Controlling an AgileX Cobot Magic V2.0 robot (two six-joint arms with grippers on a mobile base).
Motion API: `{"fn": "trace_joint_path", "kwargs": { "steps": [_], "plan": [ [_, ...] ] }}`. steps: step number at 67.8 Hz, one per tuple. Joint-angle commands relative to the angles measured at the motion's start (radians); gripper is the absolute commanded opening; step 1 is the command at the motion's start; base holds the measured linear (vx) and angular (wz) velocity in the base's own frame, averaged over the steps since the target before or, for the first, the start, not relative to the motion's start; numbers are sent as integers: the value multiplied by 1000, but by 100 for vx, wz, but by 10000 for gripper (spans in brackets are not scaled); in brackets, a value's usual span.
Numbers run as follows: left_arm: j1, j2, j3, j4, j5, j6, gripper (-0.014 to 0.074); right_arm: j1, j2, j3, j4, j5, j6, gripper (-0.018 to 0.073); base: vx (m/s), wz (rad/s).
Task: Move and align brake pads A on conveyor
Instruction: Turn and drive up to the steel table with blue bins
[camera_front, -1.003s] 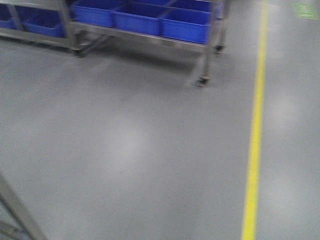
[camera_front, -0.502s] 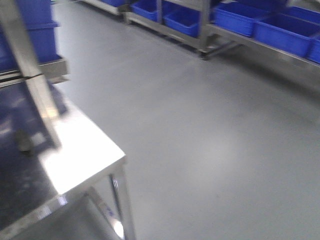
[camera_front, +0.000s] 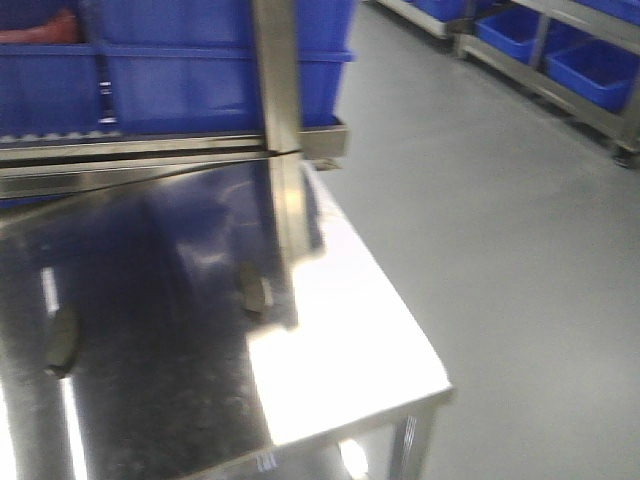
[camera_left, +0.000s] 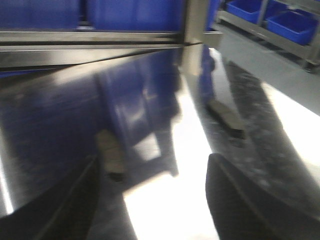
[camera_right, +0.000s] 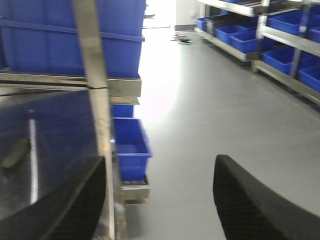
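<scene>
Two brake pads A lie on a shiny steel table: one brake pad beside the upright post, another brake pad at the left. In the left wrist view the near pad lies just ahead of the left finger and the far pad sits further right. My left gripper hangs open above the table with nothing in it. My right gripper is open and empty over the floor beside the table's edge; a blurred pad shows to its left. The conveyor is out of view.
A steel upright post rises from the table. Large blue bins stand behind it on a rail. Racks with blue bins line the right side across the grey floor. A small blue bin sits low by the table.
The front view has swung left: the yellow floor line is gone, and the steel table with two pads now fills the left half.
</scene>
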Motion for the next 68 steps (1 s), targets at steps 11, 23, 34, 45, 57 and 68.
{"fn": "trace_joint_path", "kwargs": {
  "steps": [11,23,34,45,57,68],
  "plan": [
    [-4,7,-23,-7,-70,0,449,-4,10,-26,-10,-75,2,453,19,72],
    [-4,7,-23,-7,-70,0,449,-4,10,-26,-10,-75,2,453,16,61],
    [-4,7,-23,-7,-70,0,449,-4,10,-26,-10,-75,2,453,11,41],
    [-4,7,-23,-7,-70,0,449,-4,10,-26,-10,-75,2,453,6,23],
    [-4,7,-23,-7,-70,0,449,-4,10,-26,-10,-75,2,453,2,9],
    [-4,7,-23,-7,-70,0,449,-4,10,-26,-10,-75,2,453,0,0]
  ]
}}
